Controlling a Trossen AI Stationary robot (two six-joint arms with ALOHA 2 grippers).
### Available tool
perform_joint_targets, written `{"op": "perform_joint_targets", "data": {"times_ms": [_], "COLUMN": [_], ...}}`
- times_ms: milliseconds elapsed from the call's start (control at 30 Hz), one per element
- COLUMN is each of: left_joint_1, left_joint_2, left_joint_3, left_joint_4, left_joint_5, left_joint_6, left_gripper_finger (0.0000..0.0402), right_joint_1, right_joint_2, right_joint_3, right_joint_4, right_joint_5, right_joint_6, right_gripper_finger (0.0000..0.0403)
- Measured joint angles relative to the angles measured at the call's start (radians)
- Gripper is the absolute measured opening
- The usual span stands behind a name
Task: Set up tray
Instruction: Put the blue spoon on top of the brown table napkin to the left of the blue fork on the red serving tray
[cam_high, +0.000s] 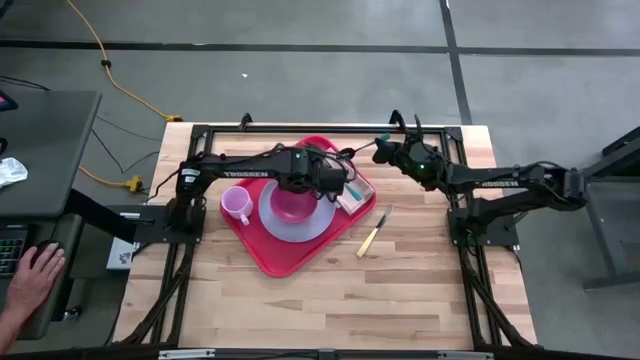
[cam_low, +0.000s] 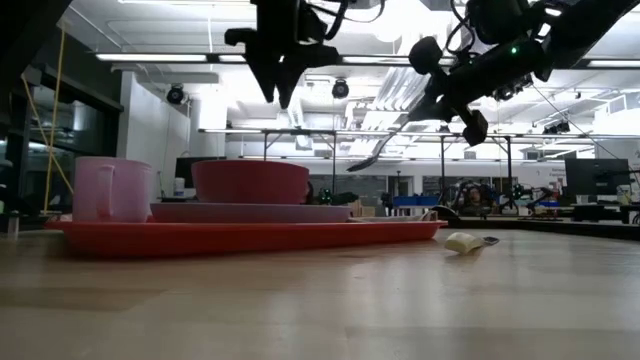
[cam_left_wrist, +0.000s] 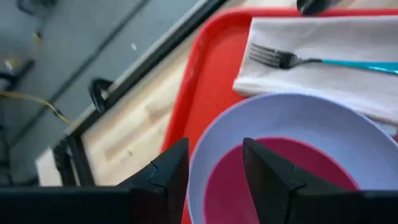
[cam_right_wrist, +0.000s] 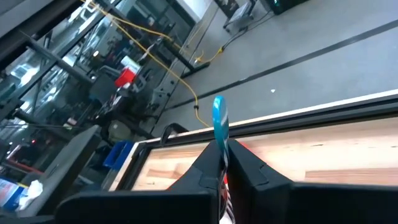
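The red tray (cam_high: 262, 252) lies mid-table. On it rest a lavender plate (cam_high: 275, 222) with a magenta bowl (cam_high: 292, 207), a pink cup (cam_high: 236, 205) and a white napkin (cam_left_wrist: 323, 74) bearing a teal-handled fork (cam_left_wrist: 280, 59). My left gripper (cam_left_wrist: 214, 168) hovers open above the plate's rim, pointing steeply down, with nothing between its fingers. My right gripper (cam_right_wrist: 222, 155) is in the air by the tray's far right corner, shut on a teal-handled spoon (cam_low: 372, 158). My right gripper pinches the spoon's teal handle (cam_right_wrist: 219, 134) between its two fingers. A length of the handle sticks out past the fingertips. The spoon is lifted clear of the table and slants down toward the tray, its bowl end (cam_low: 362, 163) lowest.
A knife with a pale handle (cam_high: 374, 232) lies on the bare wood right of the tray. A person's hand (cam_high: 35, 270) rests on a mouse on a desk beyond the table's left edge. Bare wood stretches along the near side.
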Motion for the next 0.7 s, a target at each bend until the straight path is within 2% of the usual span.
{"op": "perform_joint_targets", "data": {"times_ms": [133, 233, 467, 600, 700], "left_joint_1": [-0.025, -0.03, -0.028, -0.028, -0.028], "left_joint_2": [-0.002, -0.03, -0.188, -0.291, -0.375], "left_joint_3": [0.0, -0.021, -0.189, -0.35, -0.483], "left_joint_4": [0.0, 0.0, 0.003, 0.143, 0.34], "left_joint_5": [-0.105, -0.146, -0.217, -0.209, -0.173], "left_joint_6": [-0.009, -0.037, -0.2, -0.208, -0.136], "left_gripper_finger": [0.0179, 0.0179, 0.0179, 0.0179, 0.0179], "right_joint_1": [0.052, 0.072, 0.068, 0.049, 0.042], "right_joint_2": [0.0, 0.0, 0.0, 0.0, 0.0], "right_joint_3": [0.0, 0.0, 0.0, 0.0, 0.0], "right_joint_4": [-0.004, -0.026, -0.029, -0.009, 0.022], "right_joint_5": [0.088, 0.126, 0.134, 0.125, 0.124], "right_joint_6": [0.007, 0.016, 0.004, 0.001, -0.001], "right_gripper_finger": [0.0, 0.0, 0.0, 0.0, 0.0]}}
